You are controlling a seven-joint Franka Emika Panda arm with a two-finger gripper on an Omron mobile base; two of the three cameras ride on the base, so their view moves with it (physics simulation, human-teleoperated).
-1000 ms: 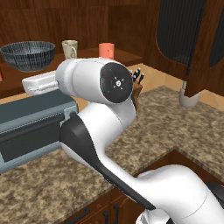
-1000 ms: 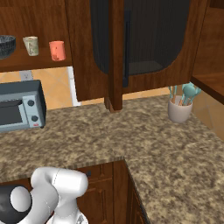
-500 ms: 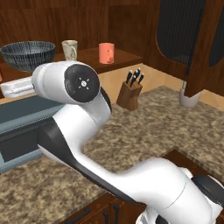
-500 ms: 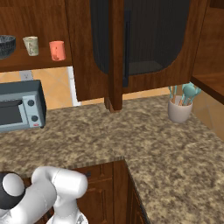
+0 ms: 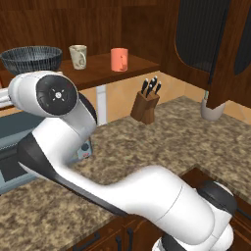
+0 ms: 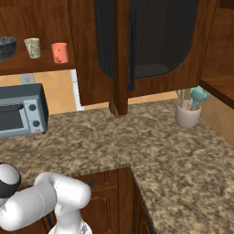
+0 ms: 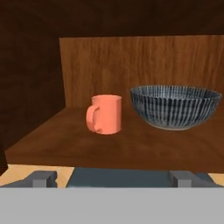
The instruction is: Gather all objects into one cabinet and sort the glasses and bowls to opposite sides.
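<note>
Bowl (image 5: 31, 58), beige cup (image 5: 78, 56), orange cup (image 5: 119, 59) in row on shelf (image 5: 98, 73); knife block (image 5: 146, 105) on counter (image 5: 162, 142) below.

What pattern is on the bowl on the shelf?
Dark grey-blue bowl with fine pale radial ribbing; clearest in the hand view.

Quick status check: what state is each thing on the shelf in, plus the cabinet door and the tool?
Bowl: upright on shelf, empty.
Orange cup: upright, beside bowl, not touching.
Second orange cup: upright.
Beige cup: upright.
Cabinet door: swung open.
Tool: open, holding nothing.

Speckled granite counter (image 6: 183, 160), wood cabs.
</note>
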